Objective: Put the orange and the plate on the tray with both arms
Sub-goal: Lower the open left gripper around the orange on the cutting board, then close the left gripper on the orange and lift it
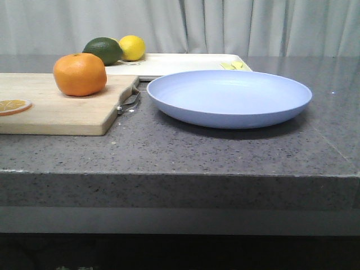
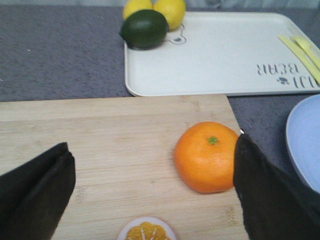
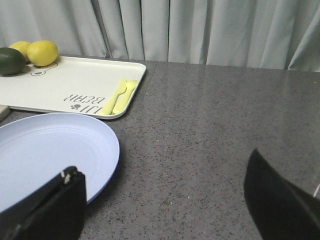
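Wooden cutting board (image 1: 56, 107) carries the orange (image 2: 206, 157); the left end effector (image 2: 152, 192) gapes beside it, the right end effector (image 3: 167, 200) open to the right of the plate (image 3: 47, 152).

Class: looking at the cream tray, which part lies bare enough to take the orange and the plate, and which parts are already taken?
The tray is bare across its middle, between the dark green fruit with the lemons at one end and the yellow cutlery at the other. Both ends are crowded.
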`<state>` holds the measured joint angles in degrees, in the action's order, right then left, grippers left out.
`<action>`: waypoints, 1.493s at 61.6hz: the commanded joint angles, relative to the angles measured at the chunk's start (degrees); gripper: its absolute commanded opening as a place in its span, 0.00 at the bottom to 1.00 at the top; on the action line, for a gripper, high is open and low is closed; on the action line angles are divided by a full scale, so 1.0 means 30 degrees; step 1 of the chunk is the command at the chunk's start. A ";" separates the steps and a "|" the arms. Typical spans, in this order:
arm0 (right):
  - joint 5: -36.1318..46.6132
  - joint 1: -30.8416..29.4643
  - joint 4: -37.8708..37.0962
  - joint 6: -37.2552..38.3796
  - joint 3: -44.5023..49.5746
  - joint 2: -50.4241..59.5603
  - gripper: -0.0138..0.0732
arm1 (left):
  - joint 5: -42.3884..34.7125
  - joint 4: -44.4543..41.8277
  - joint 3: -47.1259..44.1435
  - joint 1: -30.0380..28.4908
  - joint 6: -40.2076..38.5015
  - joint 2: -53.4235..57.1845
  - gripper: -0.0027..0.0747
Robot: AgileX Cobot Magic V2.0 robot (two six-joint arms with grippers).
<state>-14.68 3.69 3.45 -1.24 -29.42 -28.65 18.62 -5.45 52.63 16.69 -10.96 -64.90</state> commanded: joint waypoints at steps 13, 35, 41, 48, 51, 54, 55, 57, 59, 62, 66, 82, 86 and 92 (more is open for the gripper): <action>0.1695 -0.0117 -0.0216 -0.0060 -0.0739 -0.0190 0.90 | 0.5644 0.0115 0.7627 0.1977 -0.0131 -0.5685 0.83; 0.1695 -0.0117 -0.0216 -0.0060 -0.0739 -0.0190 0.90 | 1.0181 0.1069 1.3224 0.2038 0.0910 -1.0554 0.83; 0.1695 -0.0117 -0.0216 -0.0060 -0.0739 -0.0190 0.90 | 1.0574 0.1815 1.3592 0.2038 0.1378 -1.1163 0.83; 0.1695 -0.0117 -0.0216 -0.0060 -0.0739 -0.0190 0.90 | 1.0574 0.1815 1.3592 0.1951 0.1135 -1.1507 0.83; 0.1695 -0.0117 -0.0216 -0.0060 -0.0739 -0.0190 0.90 | 1.0574 0.1815 1.3592 0.1900 0.1048 -1.1537 0.83; 0.1695 -0.0117 -0.0216 -0.0060 -0.0739 -0.0190 0.90 | 1.0574 0.1815 1.3592 0.1772 0.1048 -1.1537 0.83; 0.1695 -0.0117 -0.0216 -0.0060 -0.0739 -0.0190 0.90 | 1.0574 0.1815 1.3592 0.1777 0.1048 -1.1537 0.83; 0.1695 -0.0117 -0.0216 -0.0060 -0.0739 -0.0190 0.90 | 1.0618 0.1815 1.3592 0.1777 0.1048 -1.1637 0.83; 0.1695 -0.0117 -0.0216 -0.0060 -0.0739 -0.0190 0.90 | 1.0669 0.1815 1.3592 0.1777 0.1048 -1.1716 0.83; 0.1695 -0.0117 -0.0216 -0.0060 -0.0739 -0.0190 0.90 | 1.0818 0.1815 1.3592 0.1777 0.1048 -1.1908 0.83; 0.1695 -0.0117 -0.0216 -0.0060 -0.0739 -0.0190 0.90 | 1.1127 0.1917 1.3592 0.1777 0.1048 -1.2256 0.83; 0.1695 -0.0117 -0.0216 -0.0060 -0.0739 -0.0190 0.90 | 1.1708 0.1967 1.3592 0.1819 0.1048 -1.2987 0.83; 0.1695 -0.0117 -0.0216 -0.0060 -0.0739 -0.0190 0.90 | 1.1672 0.1967 1.3592 0.1819 0.1048 -1.2987 0.82; 0.1695 -0.0117 -0.0216 -0.0060 -0.0739 -0.0190 0.90 | 1.1672 0.1967 1.3592 0.1819 0.1048 -1.2987 0.78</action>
<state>-14.68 3.69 3.45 -1.24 -29.42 -28.65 55.03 0.00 91.68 22.18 -7.49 -106.66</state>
